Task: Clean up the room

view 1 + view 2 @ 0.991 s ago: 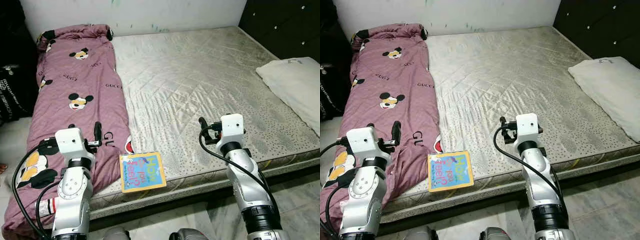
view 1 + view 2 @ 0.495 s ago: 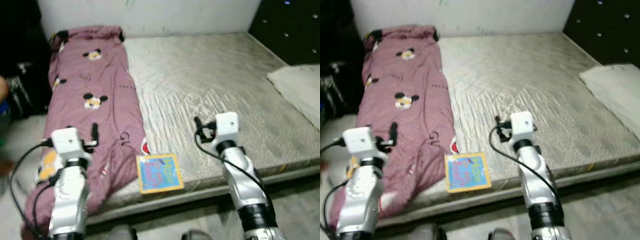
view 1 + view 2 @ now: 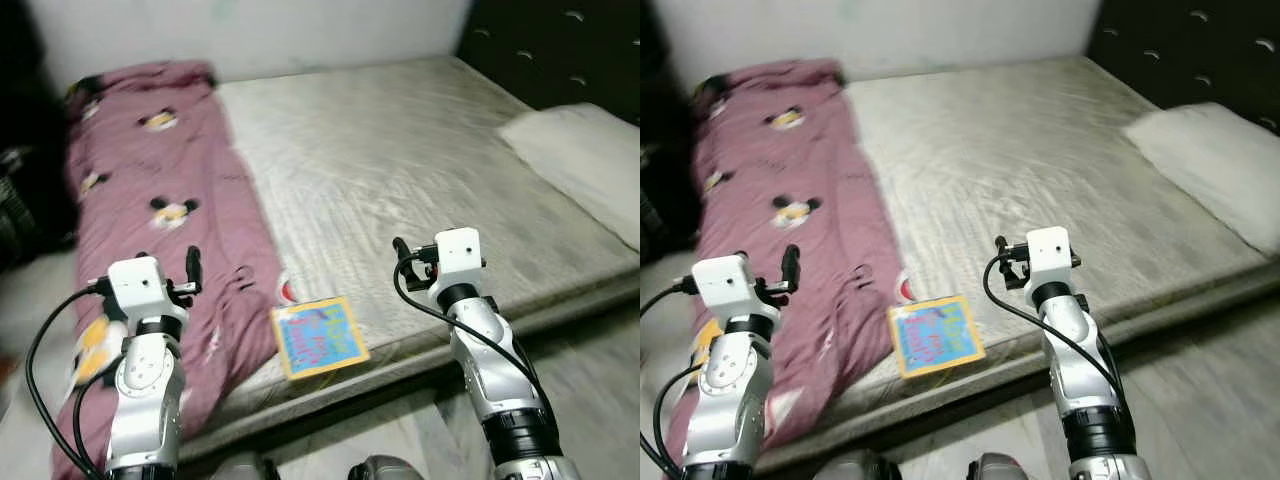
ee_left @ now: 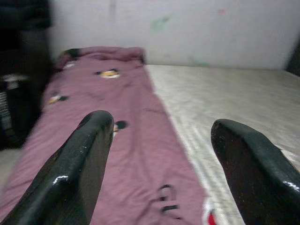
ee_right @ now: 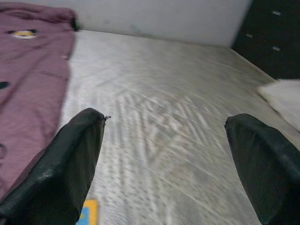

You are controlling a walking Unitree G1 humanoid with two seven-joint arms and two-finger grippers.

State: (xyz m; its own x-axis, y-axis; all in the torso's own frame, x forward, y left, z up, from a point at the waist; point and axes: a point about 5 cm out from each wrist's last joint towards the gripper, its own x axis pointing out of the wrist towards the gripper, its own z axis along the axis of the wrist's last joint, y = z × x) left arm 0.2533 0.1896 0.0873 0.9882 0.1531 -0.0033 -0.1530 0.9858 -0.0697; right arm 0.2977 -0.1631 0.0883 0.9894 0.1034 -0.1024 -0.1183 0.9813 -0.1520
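Head cam: I had the book lying at the mattress edge beside the purple blanket. Left wrist: left gripper spread wide over the blanket. Right wrist: right gripper spread too, above bare mattress.

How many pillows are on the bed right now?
1: a white pillow lies on the mattress at the robot's far right, by the dark headboard. The maroon blanket could hide others.

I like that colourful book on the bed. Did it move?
No. The colourful square book lies at the grey mattress's near edge beside the purple cartoon-print blanket, as before; the camera shifted.
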